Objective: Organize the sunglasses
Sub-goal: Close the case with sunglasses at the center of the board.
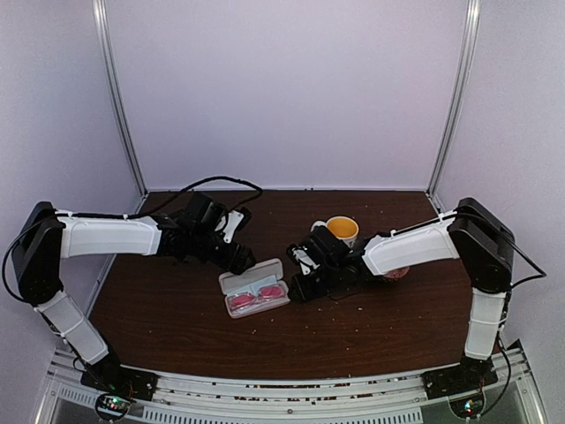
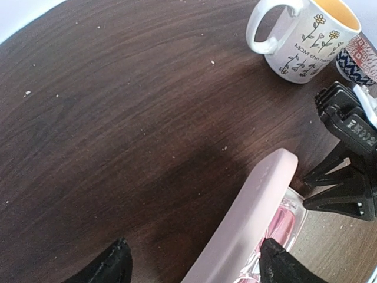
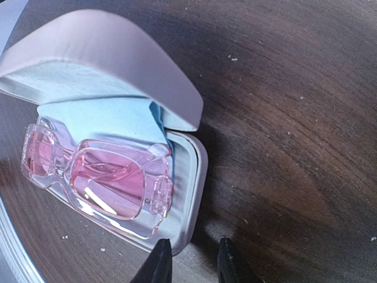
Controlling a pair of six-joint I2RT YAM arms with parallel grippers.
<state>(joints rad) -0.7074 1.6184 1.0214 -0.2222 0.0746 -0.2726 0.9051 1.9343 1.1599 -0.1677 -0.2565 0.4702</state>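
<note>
The sunglasses (image 3: 100,177), with a clear pink frame and pink lenses, lie folded in the open pink case (image 3: 191,171) on a light blue cloth (image 3: 100,118). From above, the case (image 1: 231,281) sits mid-table with the sunglasses (image 1: 256,296) inside. My left gripper (image 2: 197,268) is open at the case's back; its fingers straddle the raised lid (image 2: 247,224) without touching it. My right gripper (image 3: 191,265) hovers at the case's right end. Its fingers are a narrow gap apart over the base's corner, and bare table shows between them.
A white and yellow mug (image 1: 342,230) stands behind the right gripper, close to the case. A small patterned object (image 2: 359,59) sits beside the mug (image 2: 306,41). Crumbs dot the dark wooden table (image 1: 177,318). White walls close in the back and sides.
</note>
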